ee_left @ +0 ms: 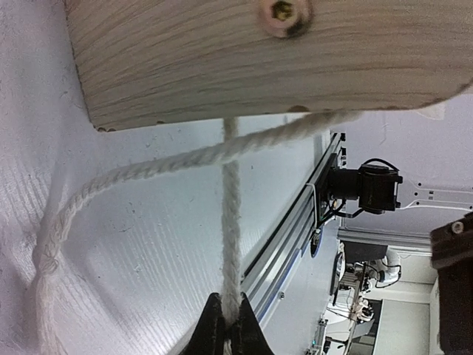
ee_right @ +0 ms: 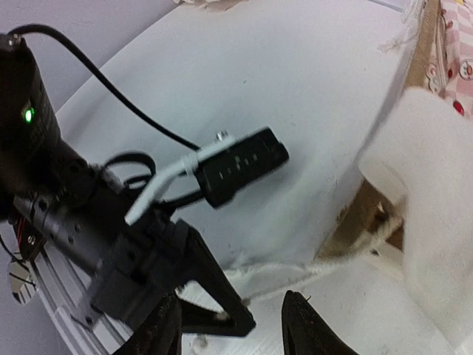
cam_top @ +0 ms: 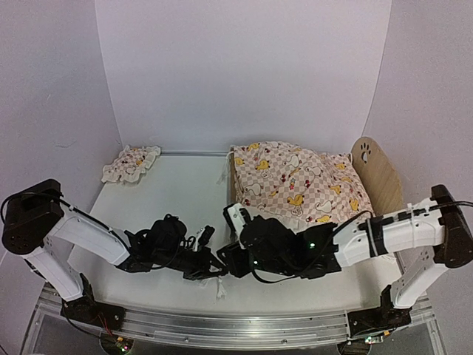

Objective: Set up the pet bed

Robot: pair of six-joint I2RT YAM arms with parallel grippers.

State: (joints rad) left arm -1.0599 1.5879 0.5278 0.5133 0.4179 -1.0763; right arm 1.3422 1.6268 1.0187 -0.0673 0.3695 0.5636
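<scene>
Seems to be working the white cord (ee_left: 230, 222) at the pet bed (ee_left: 259, 59) corner, just ahead of left gripper (ee_left: 225, 329). Pinching cord shut in left; holding right gripper (ee_right: 233, 333) spread, empty, beside loose strand. Next probably: grab strand with right, pull gently, avoid dragging frame

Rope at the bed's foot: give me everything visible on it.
The rope is white twisted cord, cotton by its look. Two strands come out from under the bed's plywood end panel. One runs straight to the left end effector, which is shut on it. The other curves slack across the white table to a knot with a frayed tail. The right end effector is open nearby, holding nothing.
</scene>
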